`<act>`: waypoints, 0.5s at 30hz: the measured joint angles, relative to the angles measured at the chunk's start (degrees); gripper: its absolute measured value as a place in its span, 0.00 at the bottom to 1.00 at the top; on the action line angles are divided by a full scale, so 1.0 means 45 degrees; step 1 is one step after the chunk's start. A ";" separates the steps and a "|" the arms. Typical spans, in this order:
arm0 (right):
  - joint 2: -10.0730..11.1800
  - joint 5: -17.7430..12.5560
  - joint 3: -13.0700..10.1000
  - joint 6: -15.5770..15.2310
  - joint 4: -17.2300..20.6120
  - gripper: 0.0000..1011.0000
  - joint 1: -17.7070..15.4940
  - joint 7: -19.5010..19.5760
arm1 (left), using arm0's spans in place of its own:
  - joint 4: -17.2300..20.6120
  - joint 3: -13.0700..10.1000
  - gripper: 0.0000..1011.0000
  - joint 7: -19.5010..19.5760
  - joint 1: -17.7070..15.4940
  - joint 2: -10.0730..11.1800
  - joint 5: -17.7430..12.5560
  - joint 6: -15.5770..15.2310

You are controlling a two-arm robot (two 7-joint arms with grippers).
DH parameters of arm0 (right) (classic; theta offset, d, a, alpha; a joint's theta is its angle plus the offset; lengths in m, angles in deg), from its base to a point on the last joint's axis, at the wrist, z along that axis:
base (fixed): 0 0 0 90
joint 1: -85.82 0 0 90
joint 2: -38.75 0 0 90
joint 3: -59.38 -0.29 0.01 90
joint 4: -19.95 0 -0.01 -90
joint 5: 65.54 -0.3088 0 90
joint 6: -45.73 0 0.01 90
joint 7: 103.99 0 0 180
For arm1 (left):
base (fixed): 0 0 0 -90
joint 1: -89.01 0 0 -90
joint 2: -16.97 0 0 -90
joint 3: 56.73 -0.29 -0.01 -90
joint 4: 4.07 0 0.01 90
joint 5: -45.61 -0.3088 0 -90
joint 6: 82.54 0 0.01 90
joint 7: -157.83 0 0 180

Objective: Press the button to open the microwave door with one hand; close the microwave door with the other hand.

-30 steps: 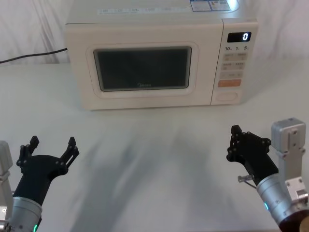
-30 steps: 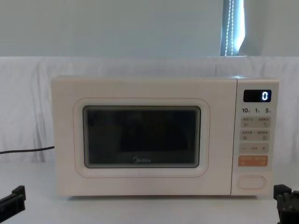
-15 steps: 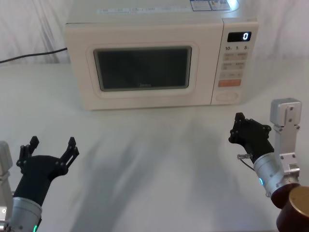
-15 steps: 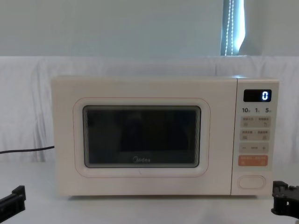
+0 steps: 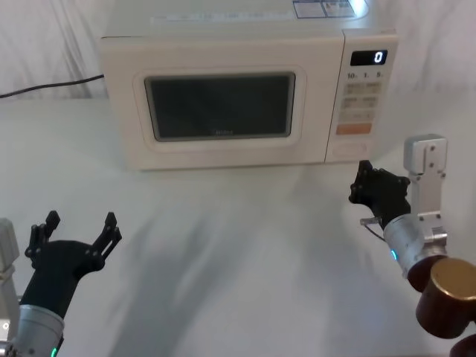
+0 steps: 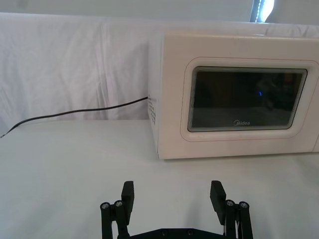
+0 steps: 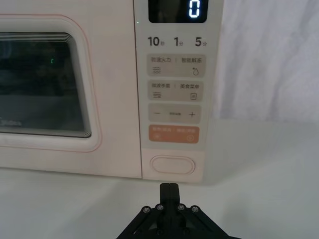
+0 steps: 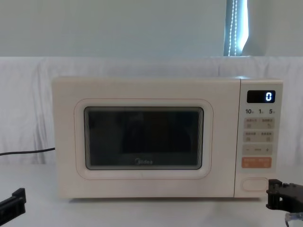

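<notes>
Now: microwave door (image 5: 219, 108) "Midea", shut | display "0" | right gripper (image 7: 169, 188) fingers together near button (image 7: 173, 165) | left gripper (image 6: 172, 197) fingers wide

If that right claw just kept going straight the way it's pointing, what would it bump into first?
Most likely the button. The right claw, fingers shut, points at the foot of the microwave's control panel, just below the orange key, with nothing between. How much gap remains is hard to judge.

The white counter (image 5: 223, 238) carries a cream microwave (image 5: 223, 44) at its back, with a black cable (image 6: 75, 112) beside it.
</notes>
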 joint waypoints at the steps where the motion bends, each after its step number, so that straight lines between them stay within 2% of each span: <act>1: -0.0024 0.0037 -0.0040 0.0061 -0.0233 0.00 0.0180 -0.0007 | 0.0000 -0.0001 0.99 0.0000 0.0000 0.0000 0.0000 0.0000; 8: -0.0118 0.0127 -0.0194 0.0179 -0.1157 0.00 0.0826 -0.0033 | -0.0001 0.0000 0.99 0.0000 0.0000 0.0000 0.0000 0.0000; 15: -0.0253 0.0174 -0.0323 0.0473 -0.2432 0.00 0.1677 -0.0114 | 0.0000 0.0000 0.99 0.0000 0.0000 0.0000 0.0000 0.0000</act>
